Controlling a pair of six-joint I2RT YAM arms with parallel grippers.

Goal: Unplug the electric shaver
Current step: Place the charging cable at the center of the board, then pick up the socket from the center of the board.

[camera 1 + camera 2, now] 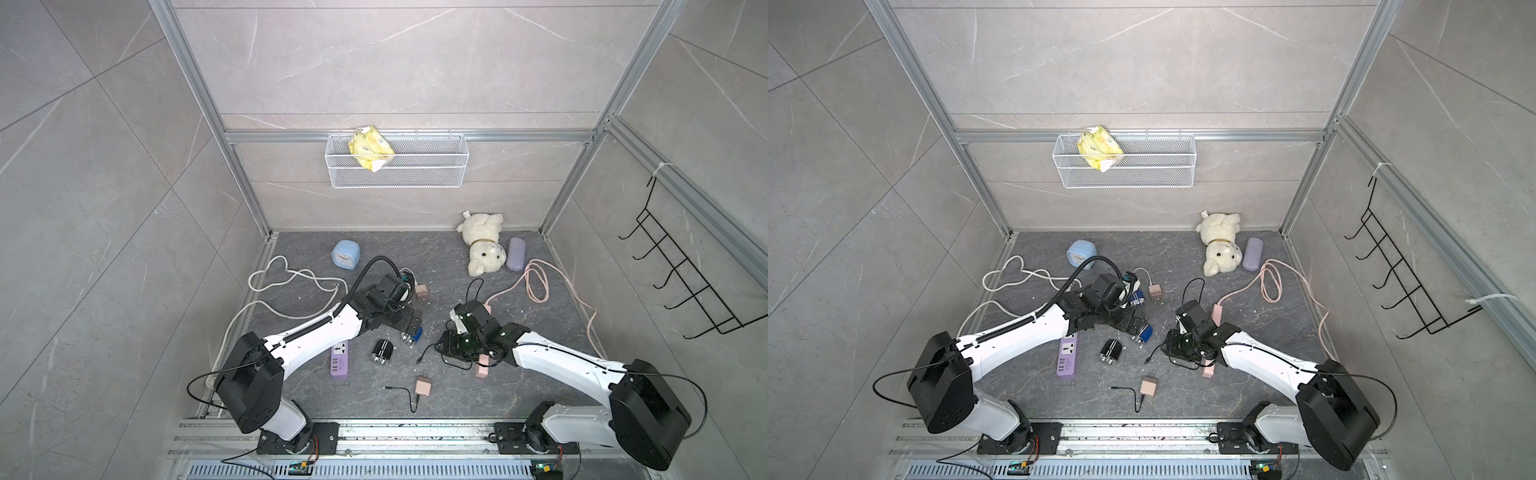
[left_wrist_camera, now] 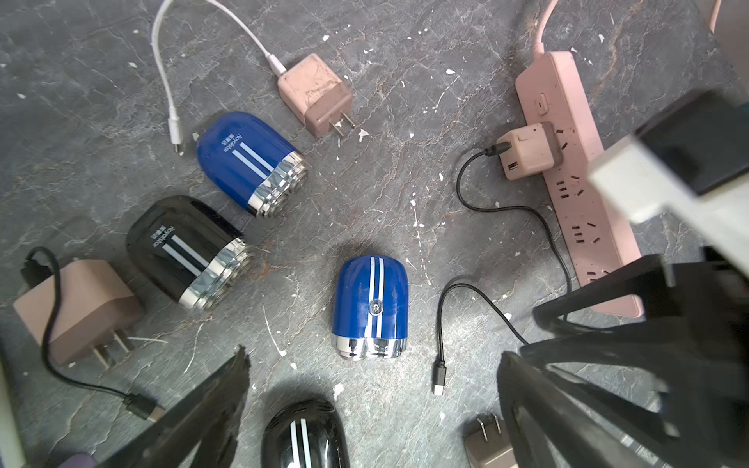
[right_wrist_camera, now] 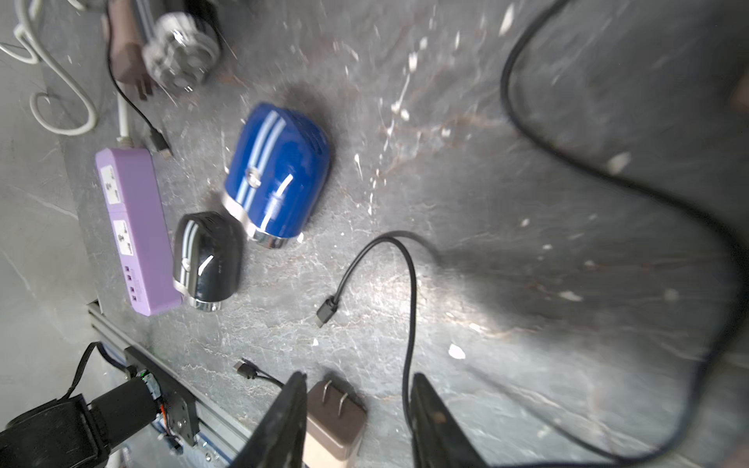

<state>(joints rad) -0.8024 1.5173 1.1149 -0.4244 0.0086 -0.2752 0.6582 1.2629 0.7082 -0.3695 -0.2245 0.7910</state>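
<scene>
We see the blue shaver (image 2: 371, 308) lying on the dark floor (image 2: 405, 60) between the two arms. The black cable (image 2: 439, 332) is out of it: its plug (image 2: 439, 377) lies loose just beside the shaver, not touching. The cable's far end sits in a pink adapter (image 2: 527, 152), which is seated in the pink power strip (image 2: 575, 194).

The left gripper (image 2: 375, 358) hangs above the shaver, jaws spread wide, holding nothing. The right gripper (image 3: 358, 385) stands partly open. The cable passes between its fingers (image 3: 433, 417), close to one but not pinched, and a tan adapter (image 3: 336, 421) lies on the floor under the gap.

From the right wrist we see the shaver next to a black shaver (image 3: 208, 259), itself just beside a purple power strip (image 3: 133, 231).
</scene>
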